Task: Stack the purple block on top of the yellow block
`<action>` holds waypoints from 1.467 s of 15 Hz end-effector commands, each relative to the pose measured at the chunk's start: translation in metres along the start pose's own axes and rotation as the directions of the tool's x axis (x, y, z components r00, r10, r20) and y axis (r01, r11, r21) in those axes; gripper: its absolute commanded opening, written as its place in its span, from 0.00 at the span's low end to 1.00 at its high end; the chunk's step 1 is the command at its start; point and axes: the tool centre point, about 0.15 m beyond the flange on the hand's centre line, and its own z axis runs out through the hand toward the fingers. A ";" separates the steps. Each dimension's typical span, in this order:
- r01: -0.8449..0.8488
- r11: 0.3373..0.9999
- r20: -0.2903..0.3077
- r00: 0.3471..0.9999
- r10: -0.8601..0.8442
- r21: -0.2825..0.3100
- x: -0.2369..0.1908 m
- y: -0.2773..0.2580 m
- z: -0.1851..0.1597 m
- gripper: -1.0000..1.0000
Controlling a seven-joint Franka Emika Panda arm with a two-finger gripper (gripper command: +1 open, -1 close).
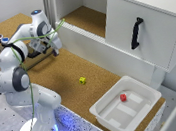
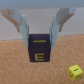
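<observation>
Gripper (image 2: 39, 36) clamped on purple block (image 2: 38, 48) — above cork tabletop (image 1: 64, 75), yellow block (image 1: 82, 80) apart, white cabinet (image 1: 139, 28) behind.

Brown cork-textured surface (image 1: 64, 75) carrying a cube and a tray.

A tiny yellow cube with dark marks (image 1: 82, 80) sits alone on the open middle of the surface, also seen in the wrist view (image 2: 74, 72). Well apart from it, towards the exterior view's right, a white rectangular plastic tray (image 1: 105, 114) rests at the surface's edge. The robot's white base (image 1: 40, 118) stands at the surface's near side.
</observation>
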 end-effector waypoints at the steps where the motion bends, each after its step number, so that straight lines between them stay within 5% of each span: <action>1: 0.050 0.989 -0.001 0.999 -0.050 0.142 0.029 0.064 0.046 0.00; 12: 0.262 0.962 0.079 0.960 -0.268 0.079 0.055 0.134 0.139 0.00; 22: 0.430 0.890 0.065 0.894 -0.443 0.151 0.073 0.092 0.163 0.00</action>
